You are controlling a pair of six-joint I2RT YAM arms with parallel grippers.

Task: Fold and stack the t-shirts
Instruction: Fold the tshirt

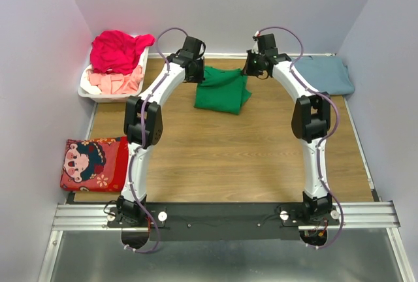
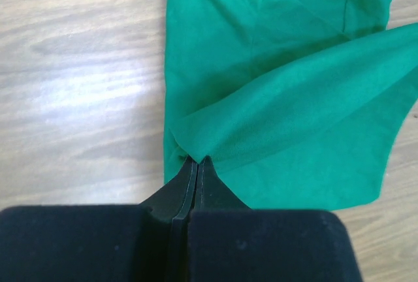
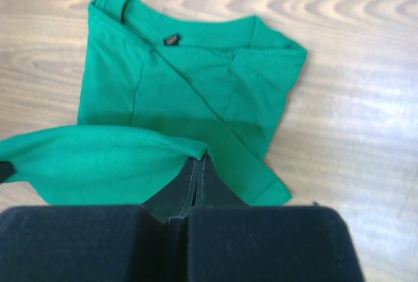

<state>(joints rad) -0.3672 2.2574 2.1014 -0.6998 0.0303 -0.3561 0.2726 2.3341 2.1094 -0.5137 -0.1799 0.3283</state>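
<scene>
Green t-shirt (image 1: 222, 93), 12 o'clock: we see left gripper (image 2: 198, 160) and right gripper (image 3: 201, 158) clamped on its edge for folding.

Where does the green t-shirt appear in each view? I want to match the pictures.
Top external: the green t-shirt lies at the far middle of the wooden table.
Left wrist: it fills the upper right, its edge pinched in the left gripper.
Right wrist: centre and left, collar at top, a fold pinched in the right gripper.
Shared landmark: the wood grain of the table.
</scene>
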